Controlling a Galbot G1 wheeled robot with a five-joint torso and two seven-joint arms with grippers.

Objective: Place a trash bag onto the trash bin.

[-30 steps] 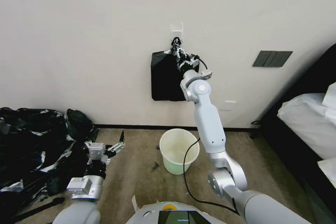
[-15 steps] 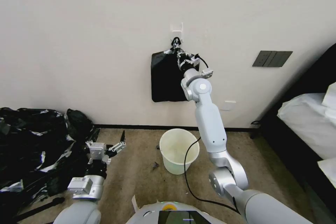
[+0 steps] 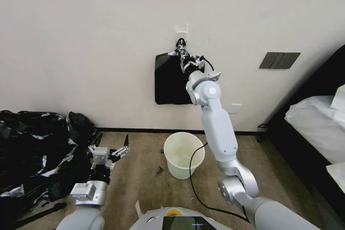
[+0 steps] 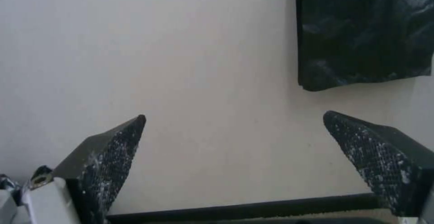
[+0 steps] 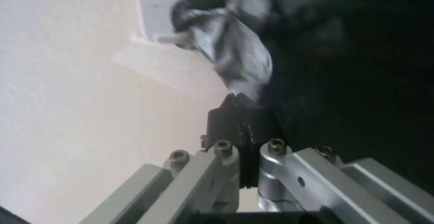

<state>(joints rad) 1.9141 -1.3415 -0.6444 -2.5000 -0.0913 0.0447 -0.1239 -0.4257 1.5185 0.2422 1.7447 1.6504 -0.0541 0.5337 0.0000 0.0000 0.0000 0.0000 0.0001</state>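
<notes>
Up at the wall, the right gripper (image 3: 182, 51) is clenched on a twisted grey-sheened fold (image 5: 235, 59) of the glossy black plastic trash bag (image 3: 169, 79), just under the white hook (image 3: 181, 30). The bag hangs flat below the claw. The round white plastic trash bin (image 3: 184, 154) stands on the carpet beneath, and the left gripper (image 3: 112, 147) waits spread wide beside it.

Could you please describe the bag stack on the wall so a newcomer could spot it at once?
On the plain white wall, straight above the small round white plastic bin, hangs a flat rectangular stack of black plastic bags. Unlike the crumpled black plastic heap on the floor, it hangs smooth, the middle of its top pinched by the right gripper.
</notes>
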